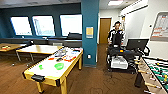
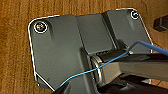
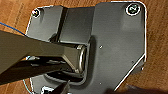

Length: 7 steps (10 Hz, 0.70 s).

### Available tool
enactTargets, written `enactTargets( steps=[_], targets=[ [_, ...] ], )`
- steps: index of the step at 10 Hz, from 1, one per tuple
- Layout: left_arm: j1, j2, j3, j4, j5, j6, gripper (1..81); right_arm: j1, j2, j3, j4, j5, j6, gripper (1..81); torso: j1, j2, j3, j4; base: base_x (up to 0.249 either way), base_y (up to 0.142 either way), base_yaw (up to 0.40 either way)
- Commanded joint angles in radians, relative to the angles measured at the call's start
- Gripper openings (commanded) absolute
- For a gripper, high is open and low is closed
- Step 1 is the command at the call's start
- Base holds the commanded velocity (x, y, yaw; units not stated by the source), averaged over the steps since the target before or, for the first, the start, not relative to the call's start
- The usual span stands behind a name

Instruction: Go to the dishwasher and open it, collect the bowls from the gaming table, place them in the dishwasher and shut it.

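The gaming table (image 1: 53, 68) lies ahead, a green bowl (image 1: 59, 66) on top; a square, slow approach seems wise. Gripper state: cannot tell.

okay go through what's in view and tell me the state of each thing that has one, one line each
Green bowl: upright, on the gaming table's white top.
Gaming table: standing, top scattered with small items.
Wooden door: closed.
Ceiling light: on.
Monitor: screen dark.
Person: standing behind the cart.
Table-football table: standing, nobody at the rods.
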Motion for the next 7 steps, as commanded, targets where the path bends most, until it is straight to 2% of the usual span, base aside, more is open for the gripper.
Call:
enactTargets(
  steps=[1, 4, 7],
  targets=[
    [-0.053, -0.001, 0.001, 0.003, 0.051, 0.010, 81.1, 0.044, 0.001, 0.004, -0.004, -0.048, -0.002, 81.1, 0.000, 0.000, 0.000, 0.000, 0.101, 0.000, 0.000],
    [-0.053, -0.001, 0.001, 0.000, 0.051, 0.010, 81.1, 0.043, 0.003, 0.005, -0.004, -0.049, -0.002, 81.1, 0.000, 0.000, 0.000, 0.000, 0.100, 0.000, 0.000],
    [-0.052, -0.001, 0.001, 0.002, 0.051, 0.010, 81.1, 0.044, 0.003, 0.005, -0.004, -0.048, -0.003, 81.1, 0.000, 0.000, 0.000, 0.000, 0.087, 0.068, 0.000]
  ],
)
